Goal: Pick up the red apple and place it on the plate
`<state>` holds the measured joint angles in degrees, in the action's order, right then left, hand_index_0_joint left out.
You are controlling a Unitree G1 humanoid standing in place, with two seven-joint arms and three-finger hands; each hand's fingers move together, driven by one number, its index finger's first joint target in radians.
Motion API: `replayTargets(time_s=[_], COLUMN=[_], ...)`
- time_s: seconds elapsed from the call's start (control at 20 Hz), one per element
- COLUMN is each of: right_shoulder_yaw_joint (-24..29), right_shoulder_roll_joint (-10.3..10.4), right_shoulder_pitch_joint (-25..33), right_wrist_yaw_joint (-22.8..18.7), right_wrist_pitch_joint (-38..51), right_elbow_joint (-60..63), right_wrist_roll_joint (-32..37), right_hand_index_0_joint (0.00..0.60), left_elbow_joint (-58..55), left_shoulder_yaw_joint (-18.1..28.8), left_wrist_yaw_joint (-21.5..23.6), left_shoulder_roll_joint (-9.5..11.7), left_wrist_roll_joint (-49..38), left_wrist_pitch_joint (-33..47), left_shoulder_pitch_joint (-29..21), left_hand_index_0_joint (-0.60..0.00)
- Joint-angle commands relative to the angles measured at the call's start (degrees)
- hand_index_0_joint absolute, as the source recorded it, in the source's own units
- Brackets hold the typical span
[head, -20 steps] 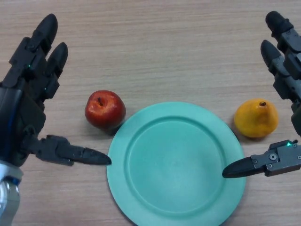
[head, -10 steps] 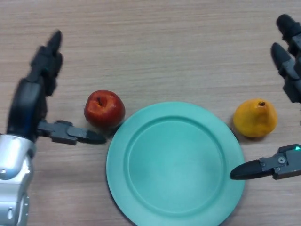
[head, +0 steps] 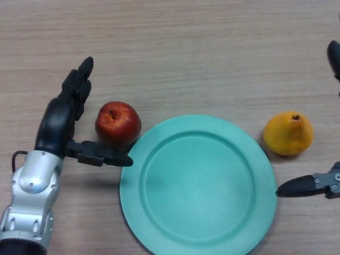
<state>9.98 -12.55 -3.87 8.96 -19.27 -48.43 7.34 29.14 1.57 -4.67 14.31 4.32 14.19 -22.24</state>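
The red apple [head: 118,122] sits on the wooden table, touching the left rim of the green plate [head: 197,183]. My left hand [head: 61,119] is open just left of the apple, fingers stretched up past its left side and thumb [head: 103,155] lying under the apple's near side. The hand is close to the apple and does not grip it. My right hand [head: 319,186] shows only at the right edge, with its thumb pointing at the plate's right rim and a fingertip [head: 334,55] higher up.
A yellow pear [head: 289,133] lies on the table just right of the plate, near my right hand. The rest of the table surface is bare wood.
My left hand has moved right and lower, closing in on the apple's left side, thumb now under it. My right hand has drawn back toward the right edge. Apple, plate and pear have not moved.
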Motion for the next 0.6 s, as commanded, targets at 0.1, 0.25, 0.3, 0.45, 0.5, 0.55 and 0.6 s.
replayTargets(time_s=[0.1,0.25,0.3,0.45,0.5,0.55,0.6], right_shoulder_yaw_joint=[3.56,3.93,4.19,3.76,3.55,3.25,2.85], right_shoulder_roll_joint=[-1.1,-1.05,-0.95,-0.7,-0.62,-0.66,-0.63], right_shoulder_pitch_joint=[0.42,0.22,0.08,-0.25,-0.33,-0.25,-0.04], right_wrist_yaw_joint=[-0.15,0.05,0.18,0.41,0.48,0.57,0.55], right_wrist_pitch_joint=[8.93,8.67,8.53,8.98,8.6,8.09,7.66], right_elbow_joint=[-3.21,-3.54,-3.88,-4.19,-4.48,-4.72,-4.76], right_wrist_roll_joint=[1.13,1.17,1.12,-0.32,-0.28,-0.4,-0.44], right_hand_index_0_joint=[0.0,0.0,0.0,0.0,0.0,0.0,0.0], left_elbow_joint=[1.24,2.84,3.71,1.05,-4.36,-7.01,-9.27], left_shoulder_yaw_joint=[-0.17,-0.9,-1.2,0.24,2.38,2.83,3.23], left_wrist_yaw_joint=[5.51,5.73,4.37,-2.15,-4.95,-4.13,-3.55], left_shoulder_roll_joint=[0.54,0.43,0.08,-1.23,-1.88,-0.95,0.01], left_wrist_roll_joint=[3.82,6.29,7.17,-0.7,-9.78,-13.33,-15.5], left_wrist_pitch_joint=[10.66,11.38,11.05,5.34,-2.78,-6.87,-7.69], left_shoulder_pitch_joint=[-4.11,-4.41,-4.41,-4.02,-3.27,-2.98,-2.54], left_hand_index_0_joint=[0.0,-0.35,-0.501,-0.6,-0.6,-0.6,-0.6])
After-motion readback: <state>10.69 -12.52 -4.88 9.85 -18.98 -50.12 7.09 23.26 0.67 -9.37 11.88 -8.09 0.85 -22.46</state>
